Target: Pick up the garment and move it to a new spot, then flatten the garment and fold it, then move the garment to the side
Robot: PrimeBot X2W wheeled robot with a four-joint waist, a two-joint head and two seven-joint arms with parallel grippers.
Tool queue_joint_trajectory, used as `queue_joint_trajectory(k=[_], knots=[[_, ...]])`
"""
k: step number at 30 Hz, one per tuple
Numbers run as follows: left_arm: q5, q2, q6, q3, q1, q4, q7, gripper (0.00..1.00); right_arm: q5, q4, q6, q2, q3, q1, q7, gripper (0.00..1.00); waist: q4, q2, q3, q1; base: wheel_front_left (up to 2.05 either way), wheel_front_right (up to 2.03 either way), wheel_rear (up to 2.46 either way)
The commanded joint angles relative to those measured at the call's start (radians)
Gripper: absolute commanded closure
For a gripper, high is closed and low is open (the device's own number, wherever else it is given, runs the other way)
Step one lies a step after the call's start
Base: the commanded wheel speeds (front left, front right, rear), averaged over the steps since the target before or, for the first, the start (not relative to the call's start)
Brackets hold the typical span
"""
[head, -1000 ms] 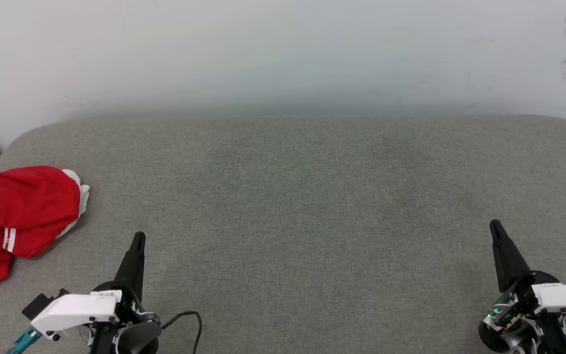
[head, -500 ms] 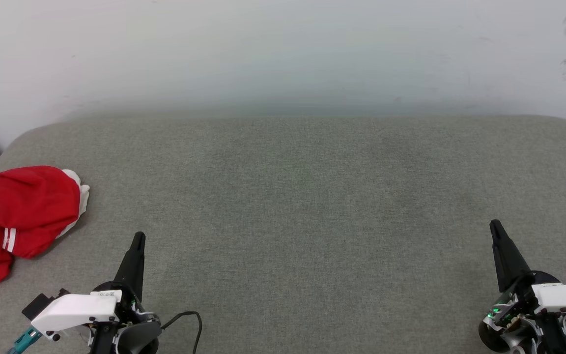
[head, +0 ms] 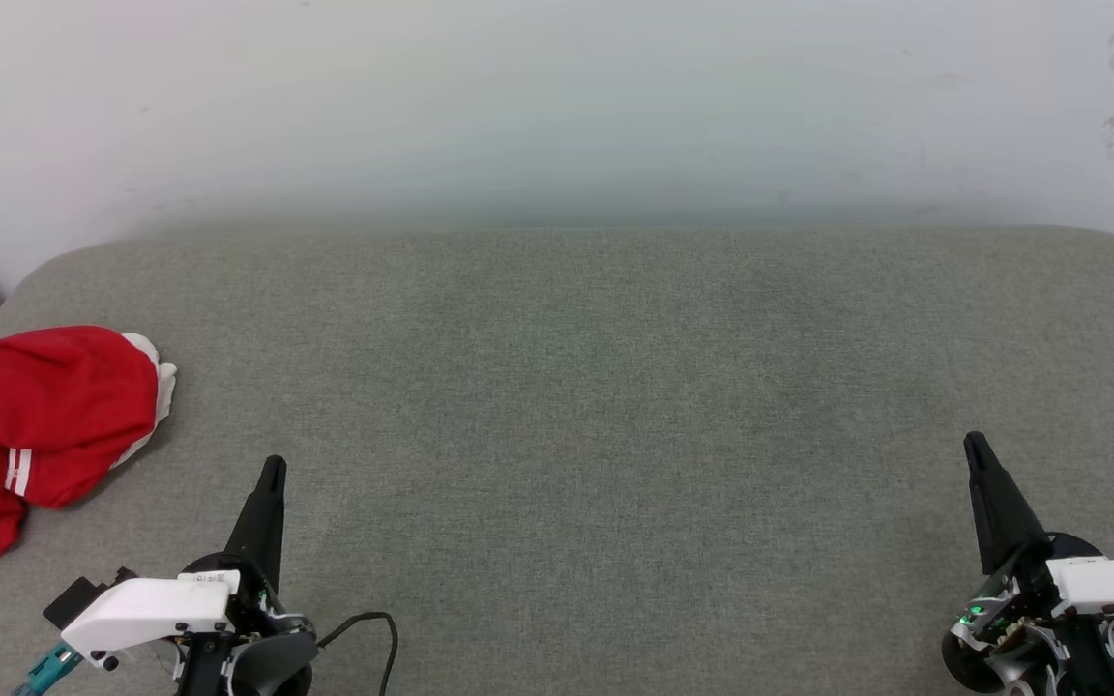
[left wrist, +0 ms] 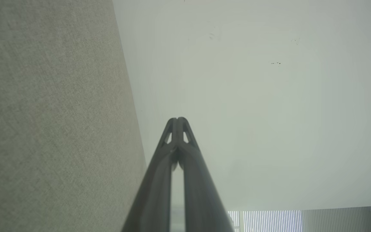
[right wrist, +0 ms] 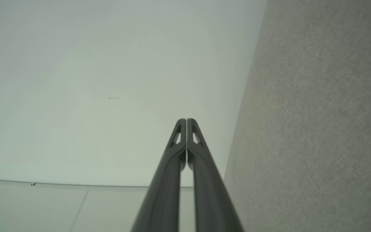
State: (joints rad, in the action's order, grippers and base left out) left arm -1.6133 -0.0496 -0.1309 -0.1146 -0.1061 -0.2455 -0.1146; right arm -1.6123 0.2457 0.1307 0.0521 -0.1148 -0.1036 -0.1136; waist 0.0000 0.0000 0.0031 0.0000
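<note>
The garment (head: pixel 30 425) is a crumpled red heap with a bit of white sleeve and a white-striped trim, lying at the far left edge of the grey cushioned surface (head: pixel 576 406). My left gripper (head: pixel 272 467) stands to its right, near the front edge, fingers pressed together and holding nothing; it is apart from the cloth. Its closed tips (left wrist: pixel 178 120) point along the surface toward the pale wall. My right gripper (head: pixel 973 442) rests at the lower right, also shut and empty, tips (right wrist: pixel 185 120) together.
A pale wall (head: pixel 557 106) rises behind the surface. The surface's rounded corners fall away at the far left and right. A black cable (head: pixel 373 623) loops beside my left wrist. A broad stretch of grey fabric lies between my two grippers.
</note>
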Motion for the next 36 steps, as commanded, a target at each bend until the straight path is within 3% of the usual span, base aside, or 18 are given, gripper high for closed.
queue_joint_trajectory(k=[1, 32, 33, 36], knots=[[0.000, 0.001, -0.003, -0.002, -0.006, 0.001, -0.002, 1.00, -0.001, 0.001, 0.000, -0.005, 0.001, -0.011, 0.000, 1.00, 0.000, 0.0000, 0.000, 0.0000, 0.00, 0.00, 0.00], [0.001, 0.001, -0.003, -0.002, -0.006, 0.001, -0.002, 1.00, -0.001, 0.001, 0.000, -0.005, 0.001, -0.011, 0.000, 1.00, 0.000, 0.0000, 0.000, 0.0000, 0.00, 0.00, 0.00], [0.000, 0.000, 0.000, 0.000, 0.000, 0.000, 0.000, 0.00, 0.000, 0.000, 0.000, 0.000, 0.000, 0.000, 0.000, 0.00, 0.000, 0.0000, 0.000, 0.0000, 0.00, 0.00, 0.00], [0.001, 0.002, 0.000, 0.006, 0.013, -0.018, 0.002, 0.00, 0.001, 0.017, 0.000, 0.000, 0.001, 0.015, 0.002, 0.00, 0.000, 0.0000, 0.000, 0.0000, 0.00, 0.00, 0.00]])
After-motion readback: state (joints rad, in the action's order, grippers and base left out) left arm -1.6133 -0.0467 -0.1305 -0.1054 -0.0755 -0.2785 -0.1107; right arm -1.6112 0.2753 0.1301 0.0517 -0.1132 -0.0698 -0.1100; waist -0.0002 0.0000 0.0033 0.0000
